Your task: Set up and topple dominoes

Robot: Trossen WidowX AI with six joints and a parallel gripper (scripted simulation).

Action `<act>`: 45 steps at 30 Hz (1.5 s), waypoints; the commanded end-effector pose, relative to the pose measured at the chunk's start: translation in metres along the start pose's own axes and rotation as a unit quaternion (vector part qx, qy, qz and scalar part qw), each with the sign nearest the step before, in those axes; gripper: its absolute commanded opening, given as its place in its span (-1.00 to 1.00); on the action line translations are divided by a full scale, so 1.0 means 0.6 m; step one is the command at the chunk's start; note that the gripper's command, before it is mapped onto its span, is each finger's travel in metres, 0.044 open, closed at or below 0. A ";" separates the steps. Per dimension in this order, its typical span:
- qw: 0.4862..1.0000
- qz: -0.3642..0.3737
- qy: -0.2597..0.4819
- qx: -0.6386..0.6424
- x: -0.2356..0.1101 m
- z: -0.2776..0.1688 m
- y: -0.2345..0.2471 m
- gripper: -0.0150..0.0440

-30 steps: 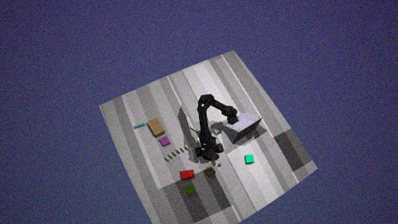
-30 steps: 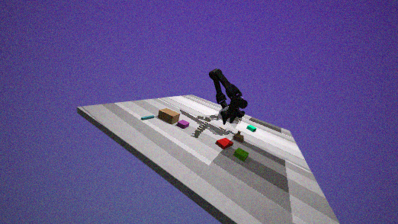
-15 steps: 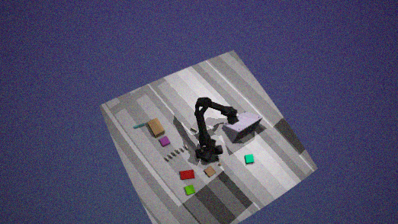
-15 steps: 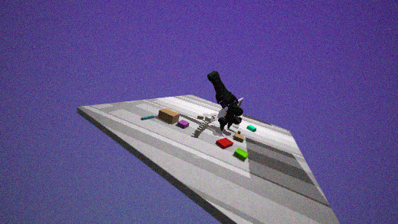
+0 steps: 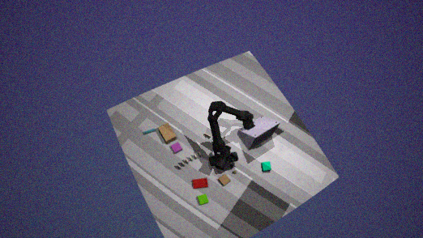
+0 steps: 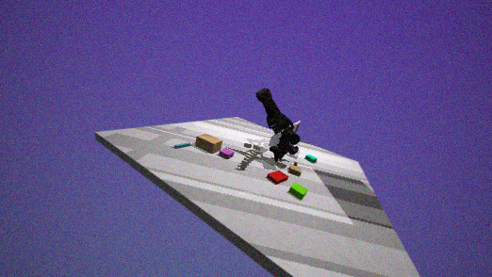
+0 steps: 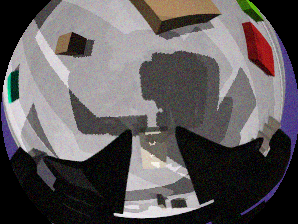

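From where I stand, the job looks to be at picking up a missing domino: a pale domino (image 7: 154, 154) lies under the gripper (image 5: 223, 162) (image 6: 278, 157) (image 7: 153, 132), its jaws partly open, with a gap at either side of it. Seen from above, the standing row (image 5: 185, 162) (image 6: 244, 163) (image 7: 271, 125) is at the gripper's nine o'clock, more loose pieces (image 5: 207, 136) (image 6: 248, 145) towards eleven. Next, I'd say, it must close squarely, lift, turn the piece upright and keep wide of the row.
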State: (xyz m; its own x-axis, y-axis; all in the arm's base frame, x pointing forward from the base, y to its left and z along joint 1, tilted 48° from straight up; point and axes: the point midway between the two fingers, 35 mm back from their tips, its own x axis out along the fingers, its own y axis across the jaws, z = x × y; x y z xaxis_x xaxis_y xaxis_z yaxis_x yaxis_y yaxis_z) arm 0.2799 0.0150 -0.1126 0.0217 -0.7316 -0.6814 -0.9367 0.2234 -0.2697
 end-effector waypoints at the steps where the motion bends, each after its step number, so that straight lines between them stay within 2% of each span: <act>1: 1.000 0.001 0.000 -0.002 0.000 0.000 0.001 -0.07; 2: 1.000 0.001 0.000 -0.002 0.000 0.000 0.001 -0.13; 13: 1.000 0.001 0.000 -0.002 -0.012 0.000 0.001 -0.13; 24: 1.000 0.003 -0.003 -0.003 -0.239 -0.001 0.009 -0.13; 26: 1.000 0.003 -0.003 -0.003 -0.265 -0.001 0.010 -0.13; 30: 1.000 0.003 -0.004 0.008 -0.270 0.008 0.007 -0.13; 37: 0.995 0.003 -0.005 0.104 -0.271 0.093 -0.021 -0.13; 45: 0.993 0.022 -0.027 0.109 -0.258 0.102 -0.018 -0.13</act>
State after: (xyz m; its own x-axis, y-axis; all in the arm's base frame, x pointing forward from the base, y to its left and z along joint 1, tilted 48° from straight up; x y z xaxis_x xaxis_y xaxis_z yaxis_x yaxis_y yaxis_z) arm 0.3087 0.1672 -0.0421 0.0187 -0.7039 -0.7101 -0.8401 0.3740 -0.3928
